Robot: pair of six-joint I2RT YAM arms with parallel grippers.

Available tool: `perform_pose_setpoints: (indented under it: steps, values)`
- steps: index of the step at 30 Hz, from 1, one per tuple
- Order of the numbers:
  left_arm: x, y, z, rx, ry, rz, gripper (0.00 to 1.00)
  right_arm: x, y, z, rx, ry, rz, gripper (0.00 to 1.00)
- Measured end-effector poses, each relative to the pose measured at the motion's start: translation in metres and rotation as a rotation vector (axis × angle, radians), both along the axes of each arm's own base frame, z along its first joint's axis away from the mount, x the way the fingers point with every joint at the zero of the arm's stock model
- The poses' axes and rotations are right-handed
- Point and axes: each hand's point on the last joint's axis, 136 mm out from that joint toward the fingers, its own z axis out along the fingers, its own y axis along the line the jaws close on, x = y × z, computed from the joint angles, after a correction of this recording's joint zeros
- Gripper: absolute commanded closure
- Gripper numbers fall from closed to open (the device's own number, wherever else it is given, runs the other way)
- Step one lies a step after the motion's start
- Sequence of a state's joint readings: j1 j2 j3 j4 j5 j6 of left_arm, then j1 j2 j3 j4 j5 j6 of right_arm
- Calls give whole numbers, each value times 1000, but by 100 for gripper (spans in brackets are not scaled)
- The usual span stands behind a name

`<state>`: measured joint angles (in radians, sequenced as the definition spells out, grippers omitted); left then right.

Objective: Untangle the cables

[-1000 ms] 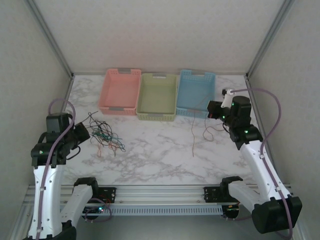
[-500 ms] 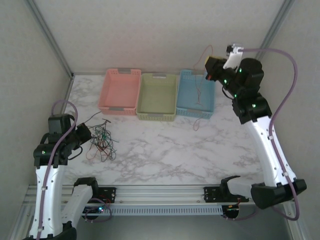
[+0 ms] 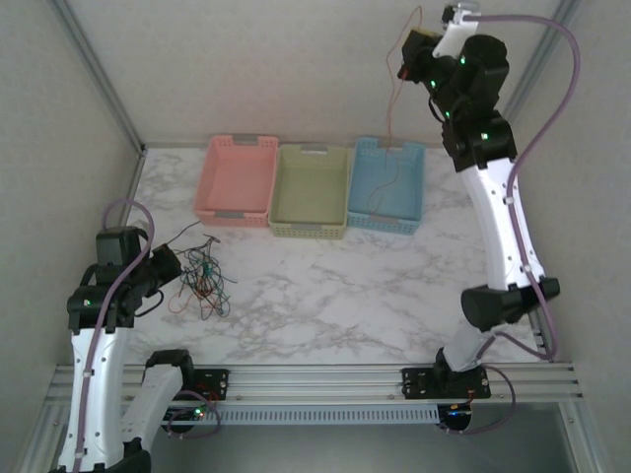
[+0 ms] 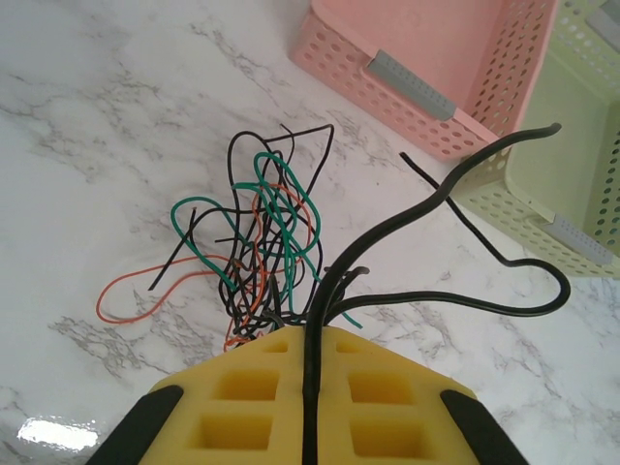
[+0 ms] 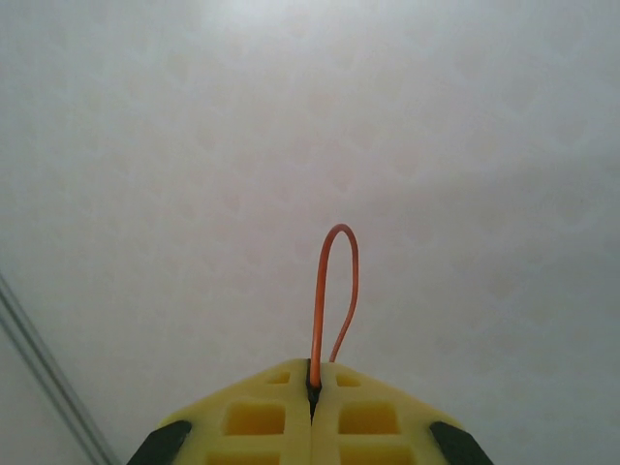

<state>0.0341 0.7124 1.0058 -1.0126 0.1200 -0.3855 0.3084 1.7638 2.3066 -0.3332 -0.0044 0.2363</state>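
The tangle of thin black, green and orange cables [image 3: 202, 281] lies on the marble table at the left. My left gripper [image 3: 175, 264] sits well above the table at the tangle's left edge, shut on a black cable [image 4: 312, 320] that runs between its yellow pads [image 4: 242, 387]; the other strands [image 4: 262, 242] fan out just ahead. My right gripper [image 3: 407, 54] is raised high near the back wall, shut on one orange-red cable [image 3: 390, 118]. That cable hangs down and its lower end rests in the blue basket [image 3: 422, 187]. A short loop [image 5: 334, 281] of it sticks out past the right gripper [image 5: 312, 373].
Three baskets stand in a row at the back: pink [image 3: 237, 143], green [image 3: 311, 232] and blue. In the left wrist view the pink basket [image 4: 387, 82] and green basket [image 4: 542, 223] lie just beyond the tangle. The enclosure walls stand close on both sides.
My right arm has swung from over the table's right side up high above the blue basket, carrying the orange-red cable free. The tangle drew together toward the left gripper, which barely moved.
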Motion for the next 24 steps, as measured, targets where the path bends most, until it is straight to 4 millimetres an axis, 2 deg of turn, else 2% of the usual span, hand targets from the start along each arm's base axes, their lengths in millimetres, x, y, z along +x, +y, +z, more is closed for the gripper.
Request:
perform_pose_setpoints:
  steps: [4, 9, 12, 15, 18, 21, 24]
  values:
    - [-1, -1, -1, -2, -2, -2, 100, 30, 3, 0, -30, -21, -38, 100]
    - [0, -3, 0, -3, -6, -11, 100, 63, 2, -40, -81, 55, -105, 100]
    - [0, -3, 0, -3, -7, -12, 100, 83, 6, -72, -104, 121, -114, 100]
    - [-1, -3, 0, -3, -9, -12, 100, 99, 11, -108, -130, 200, -117, 100]
    - [-1, -3, 1, -3, -12, -13, 100, 110, 12, -154, -159, 295, -123, 100]
    - [-1, -4, 1, -3, -14, -18, 100, 113, 11, -216, -197, 412, -133, 100]
    - [-2, -4, 0, -3, -15, -18, 100, 106, 6, -276, -241, 533, -148, 100]
